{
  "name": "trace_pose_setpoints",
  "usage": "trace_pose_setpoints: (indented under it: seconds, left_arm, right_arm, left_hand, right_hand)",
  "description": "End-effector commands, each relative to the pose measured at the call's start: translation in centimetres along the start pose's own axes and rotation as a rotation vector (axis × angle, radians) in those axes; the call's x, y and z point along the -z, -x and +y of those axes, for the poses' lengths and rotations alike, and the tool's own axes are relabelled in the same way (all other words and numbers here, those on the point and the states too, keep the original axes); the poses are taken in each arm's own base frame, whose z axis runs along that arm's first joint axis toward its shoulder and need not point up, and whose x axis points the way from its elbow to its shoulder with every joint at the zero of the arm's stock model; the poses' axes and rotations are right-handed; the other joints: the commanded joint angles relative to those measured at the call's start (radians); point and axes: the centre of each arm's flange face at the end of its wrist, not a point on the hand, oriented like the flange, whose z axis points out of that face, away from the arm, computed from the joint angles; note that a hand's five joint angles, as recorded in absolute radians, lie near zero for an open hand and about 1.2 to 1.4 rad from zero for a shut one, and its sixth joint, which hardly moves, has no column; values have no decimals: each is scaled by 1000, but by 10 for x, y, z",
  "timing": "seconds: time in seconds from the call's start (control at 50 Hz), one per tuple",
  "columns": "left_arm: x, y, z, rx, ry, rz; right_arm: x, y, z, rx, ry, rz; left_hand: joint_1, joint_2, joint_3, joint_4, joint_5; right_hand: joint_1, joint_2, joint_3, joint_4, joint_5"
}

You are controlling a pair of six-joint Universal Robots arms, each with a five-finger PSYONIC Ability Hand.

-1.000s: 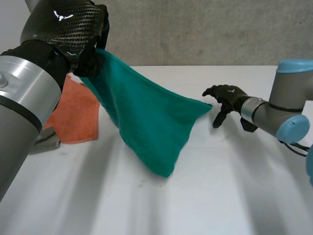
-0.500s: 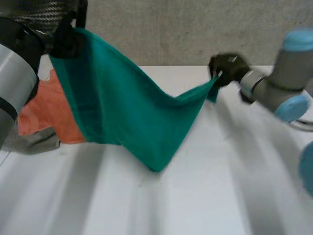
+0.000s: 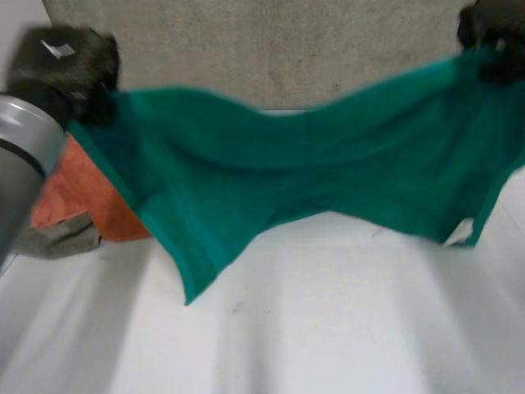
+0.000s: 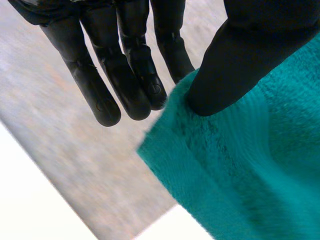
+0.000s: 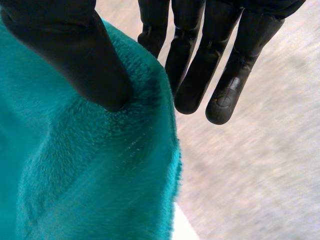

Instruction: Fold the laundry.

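green towel stretched above white table hides part of orange cloth.

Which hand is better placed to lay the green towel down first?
Probably the left hand: it holds its green towel corner lower than the right hand, and the towel hangs nearest the table on that side.

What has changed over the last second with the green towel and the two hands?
The right hand took hold of the green towel at its free corner and carried it up and out to the right. The towel, which hung bunched from the left hand, now spreads in the air between both hands. The left hand kept its pinch on its corner. The orange cloth and grey cloth stayed on the table.
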Motion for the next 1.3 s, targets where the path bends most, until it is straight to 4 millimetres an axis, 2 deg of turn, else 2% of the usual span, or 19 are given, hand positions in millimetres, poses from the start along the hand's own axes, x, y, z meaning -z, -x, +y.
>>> trace_pose_setpoints:
  seconds: [0.02,0.12,0.2,0.32,0.34,0.42,0.46,0.52,0.66,0.68,0.82,0.86,0.88,0.94,1.0,1.06,1.14,1.22,1.3]
  left_arm:
    - [-42,-36,75,-20,181,104]
    - [-80,-42,88,-22,138,86]
    - [-119,-38,66,-38,-52,26]
    - [-152,-13,-21,-61,-536,-149]
    - [-153,-9,-30,-58,-594,-175]
    - [-142,9,-82,-36,-836,-275]
    - [-139,11,-85,-34,-841,-280]
    - [-138,8,-75,-34,-796,-264]
    - [-126,-6,-10,-52,-566,-177]
    - [-121,-13,14,-59,-494,-148]
    - [-90,-50,102,-86,-233,34]
    - [-79,-61,136,-96,-117,88]
    - [-71,-70,158,-112,-34,124]
    - [-54,-80,182,-171,91,186]
    - [-38,-82,193,-232,198,238]
    - [-25,-78,189,-266,250,264]
    - [3,-69,165,-293,301,297]
    - [44,-57,139,-307,367,333]
    - [93,-49,123,-361,479,414]
  right_arm:
    - [-41,33,65,69,229,-122]
    - [-79,29,97,96,275,-24]
    - [-111,16,95,149,163,122]
    - [-133,-20,20,131,-273,431]
    - [-130,-35,0,102,-381,520]
    - [-108,-62,-38,52,-540,683]
    - [-100,-66,-45,49,-546,702]
    - [-101,-60,-41,46,-523,673]
    - [-112,-21,9,10,-311,458]
    - [-116,-9,27,4,-254,403]
    - [-126,56,114,-42,-10,185]
    - [-131,87,157,-39,98,88]
    - [-131,93,166,-31,122,71]
    - [-131,113,193,6,196,11]
    - [-123,122,202,40,239,-26]
    - [-110,127,202,58,271,-64]
    - [-77,123,187,108,316,-133]
    - [-31,114,166,175,381,-208]
    - [13,95,163,231,506,-261]
  left_hand:
    - [248,198,203,194,242]
    - [248,198,203,194,242]
    - [248,198,203,194,242]
    - [248,198,203,194,242]
    - [248,198,203,194,242]
    - [248,198,203,194,242]
    - [248,198,203,194,242]
    - [248,198,203,194,242]
    - [248,198,203,194,242]
    - [248,198,203,194,242]
    - [248,198,203,194,242]
    - [248,198,203,194,242]
    - [248,198,203,194,242]
    - [248,198,203,194,242]
    - [248,198,203,194,242]
    - [248,198,203,194,242]
    - [248,198,203,194,242]
    - [248,198,203,194,242]
    - [248,198,203,194,242]
  right_hand:
    - [406,229,209,209,233]
    - [406,229,209,209,233]
    - [406,229,209,209,233]
    - [406,229,209,209,233]
    - [406,229,209,209,233]
    - [406,229,209,209,233]
    - [406,229,209,209,233]
    - [406,229,209,209,233]
    - [406,229,209,209,233]
    - [406,229,209,209,233]
    - [406,229,209,209,233]
    - [406,229,209,209,233]
    - [406,229,209,209,233]
    - [406,229,209,209,233]
    - [406,229,209,209,233]
    - [406,229,209,209,233]
    - [406,229,209,209,233]
    - [406,229,209,209,233]
    - [406,229,209,209,233]
